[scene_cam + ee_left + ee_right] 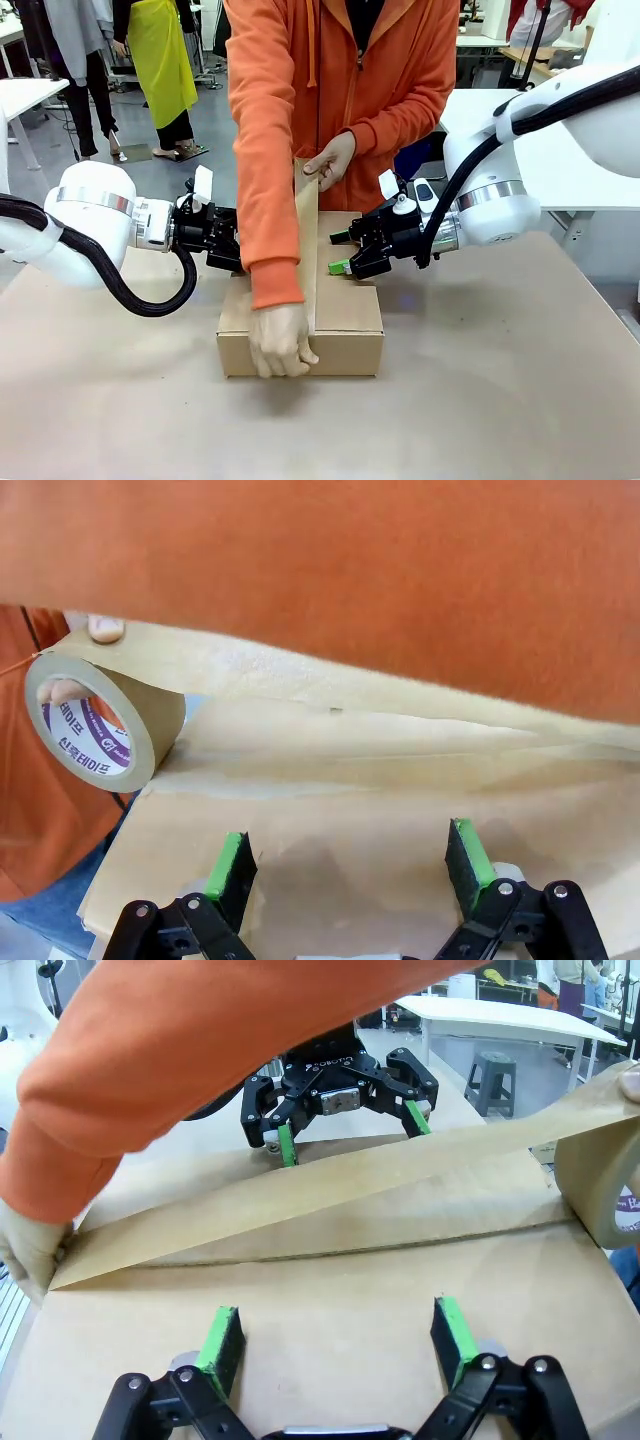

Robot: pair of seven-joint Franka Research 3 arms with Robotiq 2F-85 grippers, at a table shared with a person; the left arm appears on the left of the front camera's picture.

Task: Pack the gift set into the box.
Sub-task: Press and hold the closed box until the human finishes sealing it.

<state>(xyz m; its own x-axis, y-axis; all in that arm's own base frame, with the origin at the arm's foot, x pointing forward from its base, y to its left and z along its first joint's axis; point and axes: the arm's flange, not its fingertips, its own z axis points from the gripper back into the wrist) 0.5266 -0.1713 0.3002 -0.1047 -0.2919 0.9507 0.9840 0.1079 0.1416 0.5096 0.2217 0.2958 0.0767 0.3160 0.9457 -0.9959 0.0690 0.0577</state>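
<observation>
The box [350, 320] lies with its flaps shut on the table, and the gift set is hidden. A person's hand [280, 340] presses the end of a brown tape strip [307, 250] onto the box's front edge. Their other hand [333, 160] holds the tape roll [95, 725] up at the far side. My left gripper [234, 250] is open at the box's left side, its green pads just above the top [560, 820]. My right gripper [338, 254] is open at the box's right side, over the lid [150, 1310]. The left gripper [350, 1125] faces it across the box.
The person's orange sleeve [265, 150] crosses between my grippers, close over the left one. The tan table [500, 400] spreads bare around the box. White tables [500, 1015] and a stool [492, 1075] stand behind, with other people farther off.
</observation>
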